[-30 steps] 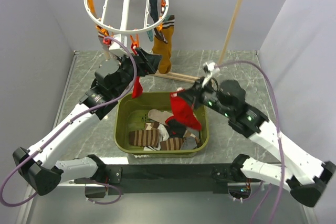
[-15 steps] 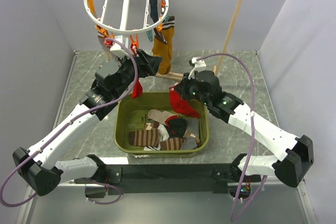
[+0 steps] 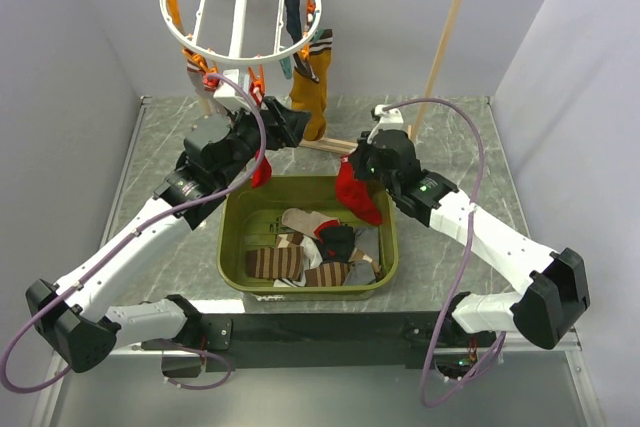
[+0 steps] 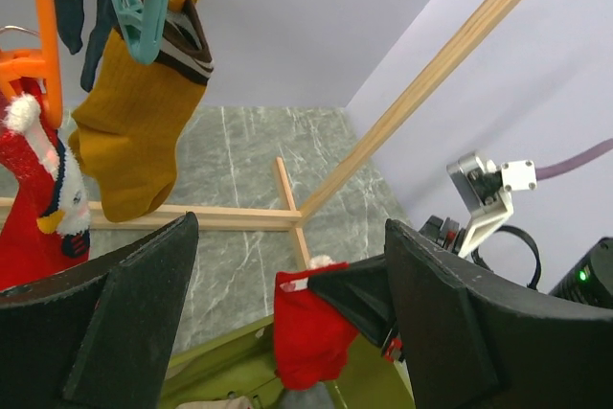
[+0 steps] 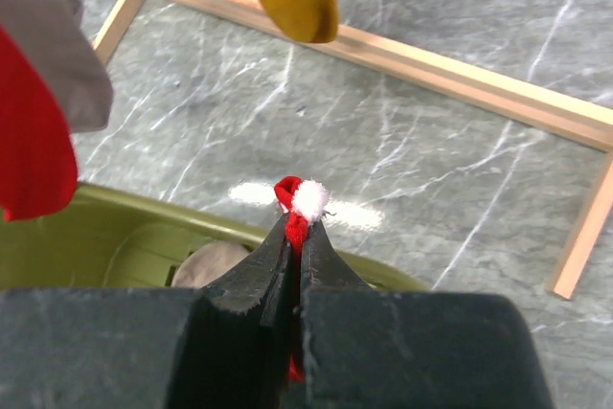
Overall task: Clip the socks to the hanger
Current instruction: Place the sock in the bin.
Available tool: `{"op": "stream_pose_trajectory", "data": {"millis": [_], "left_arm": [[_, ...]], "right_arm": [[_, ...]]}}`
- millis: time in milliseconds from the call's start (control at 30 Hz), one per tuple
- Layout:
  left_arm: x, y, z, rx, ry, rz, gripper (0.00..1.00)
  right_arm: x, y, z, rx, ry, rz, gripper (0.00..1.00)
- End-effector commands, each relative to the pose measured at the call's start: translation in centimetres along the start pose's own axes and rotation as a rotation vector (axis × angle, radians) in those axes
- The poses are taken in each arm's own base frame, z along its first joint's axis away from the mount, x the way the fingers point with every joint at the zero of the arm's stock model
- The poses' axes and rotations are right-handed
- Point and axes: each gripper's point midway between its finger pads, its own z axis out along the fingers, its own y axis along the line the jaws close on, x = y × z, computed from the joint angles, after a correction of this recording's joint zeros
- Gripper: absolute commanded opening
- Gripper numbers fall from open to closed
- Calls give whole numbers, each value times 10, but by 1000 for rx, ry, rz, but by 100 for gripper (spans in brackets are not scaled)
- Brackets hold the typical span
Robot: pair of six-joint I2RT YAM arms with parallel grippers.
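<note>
The white ring hanger [image 3: 240, 7] hangs from the rack rod with orange and teal clips. A mustard sock [image 3: 310, 92] and a red sock [image 3: 262, 169] hang clipped to it. Both show in the left wrist view: the mustard one [image 4: 129, 146] and the red one [image 4: 38, 208]. My left gripper [image 3: 288, 123] is open and empty just below the ring, its fingers [image 4: 124, 323] spread wide. My right gripper [image 3: 352, 167] is shut on a second red sock [image 3: 358, 197], pinching its white-tufted top edge [image 5: 299, 203]. That sock hangs over the bin's far right corner and shows between my left fingers [image 4: 306, 337].
An olive bin [image 3: 232, 247] in front of the arms holds several socks, among them brown striped ones [image 3: 275, 263]. The wooden rack's base bar [image 5: 450, 69] lies on the marble table behind the bin, and its slanted post [image 3: 445, 32] rises at the right.
My right arm has moved down and toward the rack, keeping the red sock over the bin's far right corner. The left arm has barely moved.
</note>
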Motion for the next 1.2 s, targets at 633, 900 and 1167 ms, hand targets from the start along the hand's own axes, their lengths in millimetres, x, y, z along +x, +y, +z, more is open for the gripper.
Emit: {"op": "stream_pose_trajectory", "data": {"millis": [633, 900, 1167], "left_arm": [[-14, -7, -1, 26, -45, 18, 84], [-13, -5, -2, 15, -42, 8, 84], [-12, -5, -2, 18, -34, -1, 84]], "right_arm": [[-21, 90, -129, -603, 23, 5, 0], [18, 105, -147, -702, 140, 77, 0], [89, 75, -72, -512, 287, -60, 0]]}}
